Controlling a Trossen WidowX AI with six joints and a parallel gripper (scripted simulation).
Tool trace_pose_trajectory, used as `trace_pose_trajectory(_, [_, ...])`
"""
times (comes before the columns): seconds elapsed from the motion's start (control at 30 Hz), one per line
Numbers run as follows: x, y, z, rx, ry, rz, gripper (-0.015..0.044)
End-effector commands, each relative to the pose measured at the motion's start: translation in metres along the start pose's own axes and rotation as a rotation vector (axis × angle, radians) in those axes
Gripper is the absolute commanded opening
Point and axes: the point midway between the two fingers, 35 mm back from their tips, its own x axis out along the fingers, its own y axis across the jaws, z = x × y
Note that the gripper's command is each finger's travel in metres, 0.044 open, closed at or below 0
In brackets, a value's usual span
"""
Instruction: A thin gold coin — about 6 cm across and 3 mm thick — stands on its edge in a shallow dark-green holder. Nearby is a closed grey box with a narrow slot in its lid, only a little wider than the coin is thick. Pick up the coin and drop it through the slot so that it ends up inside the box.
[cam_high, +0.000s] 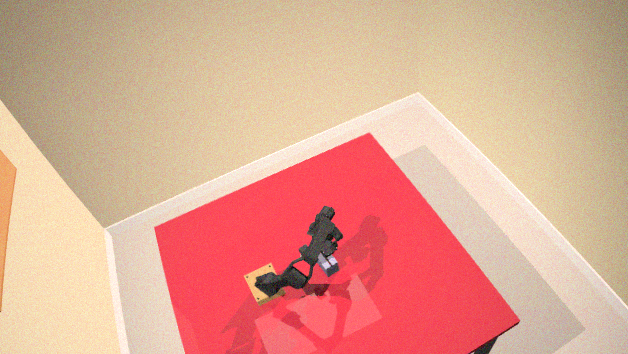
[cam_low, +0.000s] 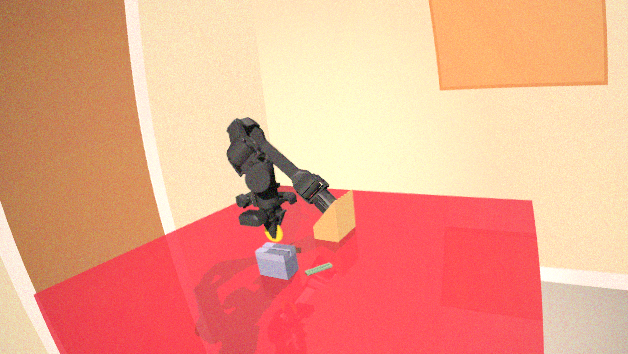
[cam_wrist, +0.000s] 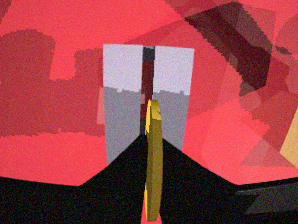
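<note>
The gold coin (cam_low: 279, 235) (cam_wrist: 155, 175) is held on edge between the fingertips of my gripper (cam_low: 272, 230) (cam_wrist: 148, 142), which is shut on it. The coin hangs a little above the grey box (cam_high: 330, 269) (cam_low: 276, 265) (cam_wrist: 125, 125). In the wrist view the dark slot (cam_wrist: 147, 75) runs up the lid, nearly parallel to the coin. The coin's far end overlaps the slot's near part and sits slightly to its right. The green holder (cam_low: 319, 269) lies empty beside the box; in the top view it is hidden.
The arm's base stands on an orange wedge block (cam_high: 265, 270) (cam_low: 343, 225), behind the box and holder in the exterior view. The red table (cam_high: 230, 225) (cam_low: 400, 280) carries the arm's dark shadows and a paler patch of light.
</note>
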Motion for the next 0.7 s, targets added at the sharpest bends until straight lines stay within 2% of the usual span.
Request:
trace_pose_trajectory(0.0, [0.0003,-0.0005,-0.0010,0.000,0.000,-0.001,0.0000])
trace_pose_trajectory(0.67, [0.0015,0.0016,0.0074,-0.002,0.000,-0.001,0.0004])
